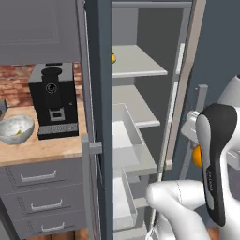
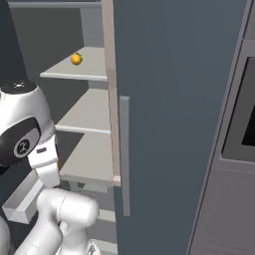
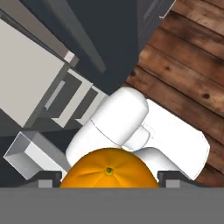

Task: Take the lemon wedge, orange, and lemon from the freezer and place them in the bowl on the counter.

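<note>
Hand view: gripper (image 3: 109,177) pinches the orange (image 3: 109,168) between wide-set fingers (lemon (image 2: 76,59) sits on the freezer (image 2: 169,99) shelf).

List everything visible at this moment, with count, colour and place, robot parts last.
orange: one, bright orange, held between the jaws beside the open freezer
lemon: one, yellow, on an upper freezer shelf
lemon wedge: one, yellow, inside the bowl
bowl: one, speckled whitish-grey, on the counter left of the coffee machine
coffee machine: one, black, on the counter by the brick wall
counter: one, light wood, left of the freezer
drawers: three, grey, under the counter
freezer: one, dark grey-blue, door open, light grey shelves
floor: brown wood planks, below the arm
arm: one, white with dark joints, in front of the freezer
jaws: two dark tips, closed on the orange
</note>
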